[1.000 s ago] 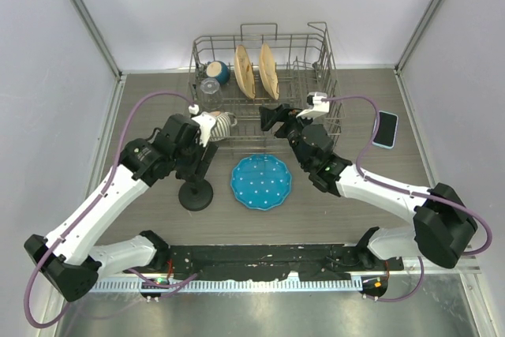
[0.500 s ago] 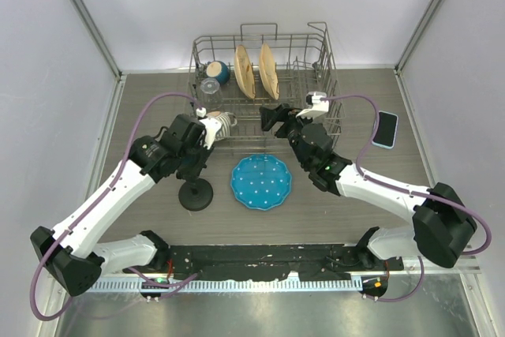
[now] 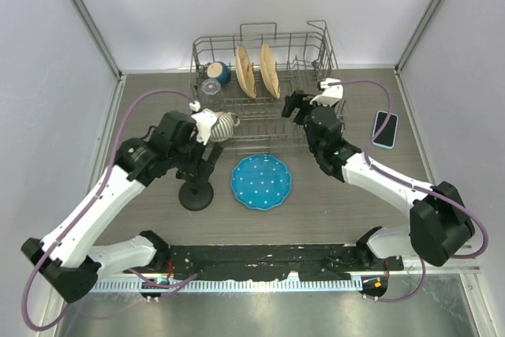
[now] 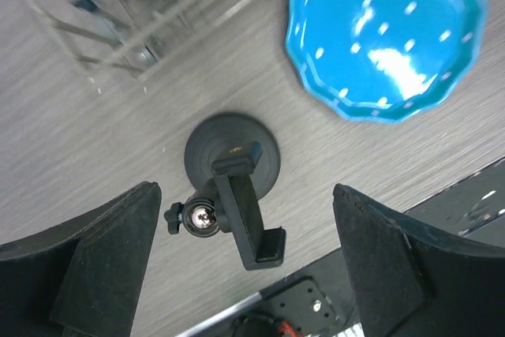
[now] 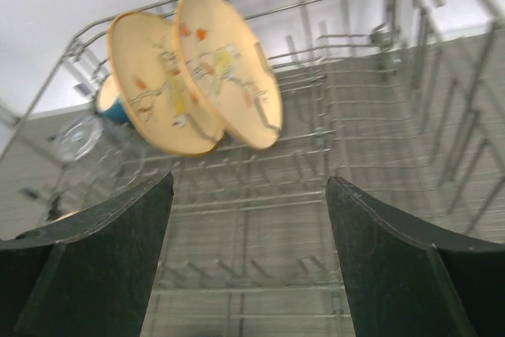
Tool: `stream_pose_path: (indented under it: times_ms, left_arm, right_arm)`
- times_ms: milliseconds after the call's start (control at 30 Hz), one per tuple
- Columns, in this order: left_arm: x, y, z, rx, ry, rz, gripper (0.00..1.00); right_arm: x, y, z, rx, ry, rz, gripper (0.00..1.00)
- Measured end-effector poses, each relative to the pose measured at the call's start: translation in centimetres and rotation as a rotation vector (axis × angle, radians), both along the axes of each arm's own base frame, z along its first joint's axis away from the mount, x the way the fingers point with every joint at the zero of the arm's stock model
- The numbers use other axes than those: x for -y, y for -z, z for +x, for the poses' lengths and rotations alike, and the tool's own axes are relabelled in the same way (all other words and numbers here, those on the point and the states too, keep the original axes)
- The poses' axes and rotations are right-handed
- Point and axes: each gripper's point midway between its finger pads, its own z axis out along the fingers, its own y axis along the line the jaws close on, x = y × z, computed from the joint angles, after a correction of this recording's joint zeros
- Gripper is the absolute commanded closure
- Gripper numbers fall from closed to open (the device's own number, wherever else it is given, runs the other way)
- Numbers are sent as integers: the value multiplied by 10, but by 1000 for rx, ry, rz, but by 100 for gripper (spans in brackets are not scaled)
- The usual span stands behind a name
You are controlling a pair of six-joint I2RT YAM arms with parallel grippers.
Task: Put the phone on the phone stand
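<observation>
Overhead view, with wrist views, of a grey wood-grain tabletop.

Nearest the arm bases, left of centre in the overhead frame, the phone stand rests on its round disc base. No phone is on its cradle. In the left wrist view the stand sits at centre frame, with its cradle tilted toward the bottom edge.

Just to its right lies a blue dotted plate, close to the stand but not touching it.

The left claw hangs directly above the stand. Its fingers are spread wide and hold nothing.

The right claw is at the front right part of a wire dish rack in the upper centre. Its fingers are likewise spread and empty.

The phone lies flat on the tabletop at the right of the frame. It is well apart from the stand and touched by neither claw.

Farthest back, the rack holds a striped cup at its front left and two tan plates on edge.
</observation>
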Motion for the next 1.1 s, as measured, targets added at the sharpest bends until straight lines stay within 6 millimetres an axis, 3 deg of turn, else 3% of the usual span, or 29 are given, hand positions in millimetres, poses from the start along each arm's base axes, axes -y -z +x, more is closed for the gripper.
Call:
stream_pose_path:
  times_ms: [100, 300, 367, 500, 567, 700, 800, 933, 1000, 1100]
  left_arm:
    - [7, -35, -1, 106, 1, -129, 2]
    - [22, -94, -10, 293, 48, -386, 1]
    - [31, -106, -9, 325, 81, -436, 1]
    - [51, -110, 4, 353, 119, -490, 1]
    - [59, -100, 8, 333, 127, -504, 3]
    - [70, -60, 21, 239, 77, -489, 4]
    - [71, -37, 30, 171, -9, -473, 4]
    - [72, -24, 42, 112, -159, -505, 5]
    - [80, -17, 47, 68, -208, -542, 11]
    - [98, -5, 52, -8, -236, -596, 22]
  right_arm:
    - [33, 1, 12, -6, 85, -56, 16]
    - [168, 2, 38, -63, 390, -86, 15]
    - [208, 1, 37, -84, 466, -70, 15]
    - [246, 5, 27, -125, 526, -86, 13]
    - [241, 10, 24, -148, 488, -79, 13]
    - [205, 27, 25, -213, 338, -73, 13]
    - [161, 35, 20, -254, 227, -124, 13]
    - [102, 31, 12, -287, 87, -179, 13]
    - [92, 24, 9, -285, 69, -171, 13]
    - [96, 16, 1, -282, 82, -141, 13]
